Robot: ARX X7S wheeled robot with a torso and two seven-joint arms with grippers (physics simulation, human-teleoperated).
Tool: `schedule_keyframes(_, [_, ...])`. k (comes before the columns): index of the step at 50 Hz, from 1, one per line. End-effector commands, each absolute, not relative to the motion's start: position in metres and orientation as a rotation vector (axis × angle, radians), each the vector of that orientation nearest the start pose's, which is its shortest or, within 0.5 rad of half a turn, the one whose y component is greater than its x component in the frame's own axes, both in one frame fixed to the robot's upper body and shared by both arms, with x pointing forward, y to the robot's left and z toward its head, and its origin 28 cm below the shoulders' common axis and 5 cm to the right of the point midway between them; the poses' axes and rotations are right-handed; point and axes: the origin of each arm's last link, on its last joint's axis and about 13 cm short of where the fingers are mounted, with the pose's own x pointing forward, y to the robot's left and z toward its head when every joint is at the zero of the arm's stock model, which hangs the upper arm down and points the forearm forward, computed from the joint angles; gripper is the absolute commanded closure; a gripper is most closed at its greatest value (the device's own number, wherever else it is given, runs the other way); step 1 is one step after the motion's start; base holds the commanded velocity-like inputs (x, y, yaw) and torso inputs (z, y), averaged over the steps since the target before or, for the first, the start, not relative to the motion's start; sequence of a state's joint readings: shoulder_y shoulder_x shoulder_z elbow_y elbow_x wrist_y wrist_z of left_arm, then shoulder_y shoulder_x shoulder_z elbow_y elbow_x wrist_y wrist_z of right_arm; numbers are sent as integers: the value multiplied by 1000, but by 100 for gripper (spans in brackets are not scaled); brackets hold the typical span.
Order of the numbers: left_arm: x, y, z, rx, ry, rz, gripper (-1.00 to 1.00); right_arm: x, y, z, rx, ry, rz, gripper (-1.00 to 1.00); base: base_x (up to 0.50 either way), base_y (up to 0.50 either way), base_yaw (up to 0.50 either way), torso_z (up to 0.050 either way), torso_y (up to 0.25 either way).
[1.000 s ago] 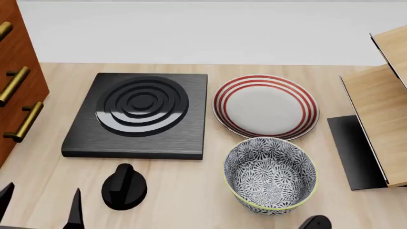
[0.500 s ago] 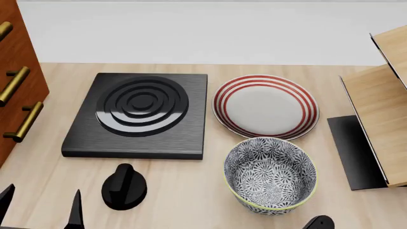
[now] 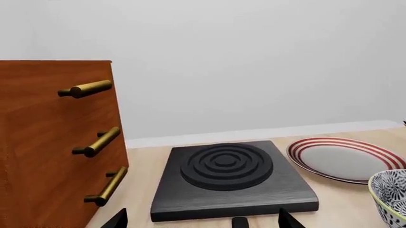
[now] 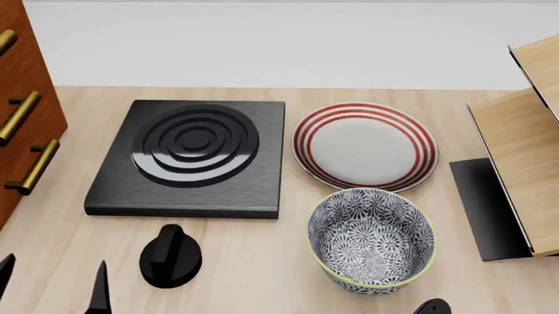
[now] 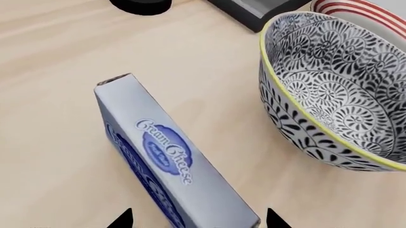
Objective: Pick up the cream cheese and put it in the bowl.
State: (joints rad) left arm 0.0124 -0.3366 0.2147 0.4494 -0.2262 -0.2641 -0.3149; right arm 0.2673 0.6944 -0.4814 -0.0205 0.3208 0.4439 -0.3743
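Note:
The cream cheese (image 5: 166, 154), a pale blue-grey box with a blue oval logo, lies flat on the wooden table beside the bowl (image 5: 336, 80); it is out of the head view. My right gripper (image 5: 198, 219) is open, and its two dark fingertips stand apart on either side of the box's near end. The black-and-white floral bowl with its yellowish rim (image 4: 371, 242) stands empty in front of the red-ringed plate (image 4: 364, 145). My left gripper (image 3: 203, 221) is open and empty, low at the table's front left (image 4: 52, 288).
A black stove plate (image 4: 192, 157) lies left of the plate, with a black knob (image 4: 170, 256) in front of it. A wooden drawer cabinet with brass handles (image 4: 22, 124) stands at the left. A wooden rack (image 4: 524, 150) on a black base stands at the right.
Both grippers' tips have sunk slightly toward the bottom edge of the head view. The bowl, plate and stove have not moved.

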Motion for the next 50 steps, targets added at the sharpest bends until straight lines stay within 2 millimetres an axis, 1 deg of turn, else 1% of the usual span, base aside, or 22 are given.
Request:
schedule_keyframes(1, [196, 221, 83, 77, -116, 13, -100, 239, -200, 44, -427, 496, 633, -100, 0, 0, 0, 0, 0])
schedule_keyframes(12, [197, 220, 85, 82, -118, 14, -100, 242, -202, 41, -425, 501, 630, -100, 0, 0, 0, 0, 0])
schedule_keyframes(24, [198, 220, 82, 78, -112, 14, -100, 252, -200, 34, -421, 527, 631, -100, 0, 0, 0, 0, 0])
schedule_keyframes(36, [197, 221, 81, 75, -112, 18, -100, 254, -195, 29, -434, 539, 651, -100, 0, 0, 0, 0, 0])
schedule_keyframes(41, [197, 222, 80, 72, -111, 19, -100, 252, -194, 29, -439, 539, 666, -100, 0, 0, 0, 0, 0])
schedule_keyframes(42, [197, 222, 80, 73, -111, 18, -100, 252, -194, 29, -440, 539, 666, 100, 0, 0, 0, 0, 0])
schedule_keyframes(50, [198, 222, 79, 73, -110, 19, -100, 250, -193, 30, -458, 523, 685, 100, 2, 0, 0, 0, 0])
